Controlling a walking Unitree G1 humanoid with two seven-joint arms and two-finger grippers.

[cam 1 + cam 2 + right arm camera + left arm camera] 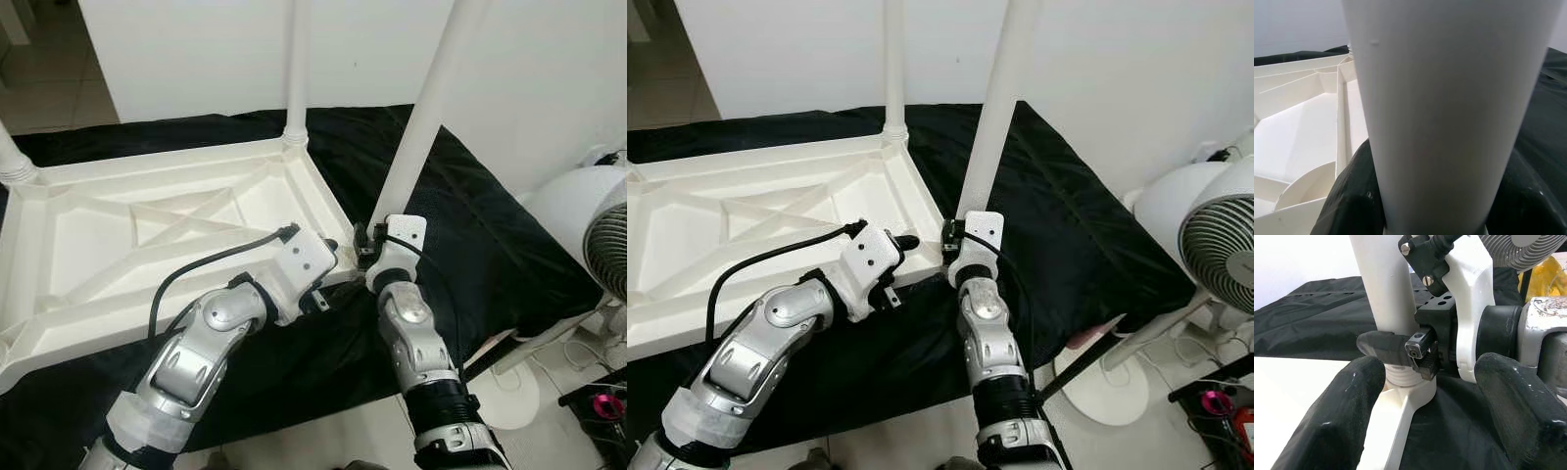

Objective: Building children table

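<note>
Right gripper (pixel 950 240): clamped on the table leg (pixel 994 113), low, apparently at its socket.
Left gripper (pixel 1425 396): spread, at nine o'clock of it.
Leg: judged light, stiff, slippery.

A black cloth (pixel 490 245) covers the low surface, spread from the wall side to the near edge, where it hangs over above pale floor tiles (pixel 323 436). Lying directly on the cloth is a white plastic tabletop (pixel 147 245), turned upside down so that its ribbed underside and diagonal braces face up. White table legs stand upright from its corners: one at the far corner (pixel 296 69), one at the near right corner (pixel 426 117) and one at the left edge (pixel 12 162). The cloth is bare and creased to the right of the tabletop. A white fan (pixel 1215 235) stands on the floor beside the cloth's right edge.
</note>
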